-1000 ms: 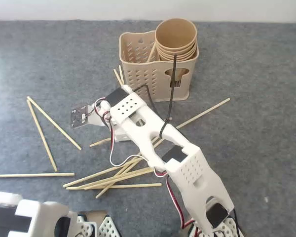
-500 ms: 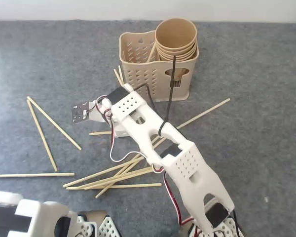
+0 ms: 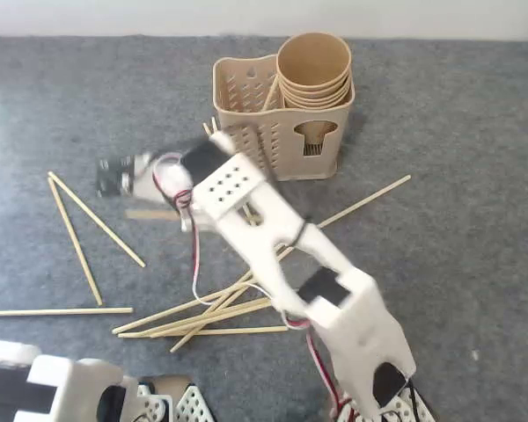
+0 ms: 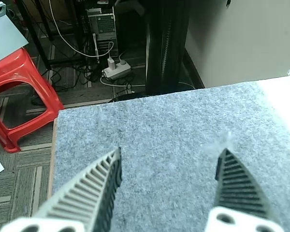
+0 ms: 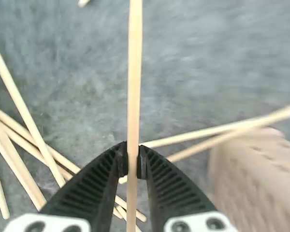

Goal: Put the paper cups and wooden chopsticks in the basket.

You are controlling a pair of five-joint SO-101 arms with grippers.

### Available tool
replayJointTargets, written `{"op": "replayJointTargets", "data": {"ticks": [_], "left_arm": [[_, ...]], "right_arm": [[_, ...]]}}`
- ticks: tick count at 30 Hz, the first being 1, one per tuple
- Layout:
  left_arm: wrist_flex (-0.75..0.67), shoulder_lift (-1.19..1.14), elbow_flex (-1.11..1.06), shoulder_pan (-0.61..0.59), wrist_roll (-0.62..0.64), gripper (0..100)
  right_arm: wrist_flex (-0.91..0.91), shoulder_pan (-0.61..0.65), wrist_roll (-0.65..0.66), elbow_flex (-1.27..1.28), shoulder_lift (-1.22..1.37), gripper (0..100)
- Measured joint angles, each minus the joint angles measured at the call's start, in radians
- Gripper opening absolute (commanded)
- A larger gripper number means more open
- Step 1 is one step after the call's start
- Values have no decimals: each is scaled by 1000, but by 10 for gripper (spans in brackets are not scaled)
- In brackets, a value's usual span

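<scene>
My right gripper (image 5: 133,155) is shut on a wooden chopstick (image 5: 134,72), which runs straight out between its fingers above the grey mat. In the high view the right arm (image 3: 246,207) stretches from the front right to a spot left of the basket (image 3: 246,132), and the held chopstick (image 3: 148,214) shows as a blurred bar below the wrist. A stack of paper cups (image 3: 314,66) stands in the basket's right half, with a chopstick beside it. Several loose chopsticks (image 3: 202,312) lie on the mat. My left gripper (image 4: 169,157) is open over bare mat.
More chopsticks lie at the left (image 3: 92,218), at the front left (image 3: 57,311) and right of the basket (image 3: 365,202). The left arm's base (image 3: 35,387) sits at the front left corner. The mat's edge (image 4: 55,145) drops to a floor with a red stool (image 4: 19,92).
The right arm has swung left and toward the back, carrying the chopstick up off the mat. Its black cable still hangs in front of the basket.
</scene>
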State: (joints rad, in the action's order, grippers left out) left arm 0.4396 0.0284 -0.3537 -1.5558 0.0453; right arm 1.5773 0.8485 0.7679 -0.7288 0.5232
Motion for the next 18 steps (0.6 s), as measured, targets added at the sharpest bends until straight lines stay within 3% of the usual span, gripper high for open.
{"op": "replayJointTargets", "data": {"ticks": [7, 12, 18], "left_arm": [[3, 0, -57, 44, 0, 299], [124, 0, -57, 100, -26, 299], [227, 0, -57, 153, -41, 299]], "right_arm": [[0, -28, -232, 0, -368, 8], [-8, -60, -382, 0, -571, 8], [-176, -169, -589, 0, -634, 8]]}}
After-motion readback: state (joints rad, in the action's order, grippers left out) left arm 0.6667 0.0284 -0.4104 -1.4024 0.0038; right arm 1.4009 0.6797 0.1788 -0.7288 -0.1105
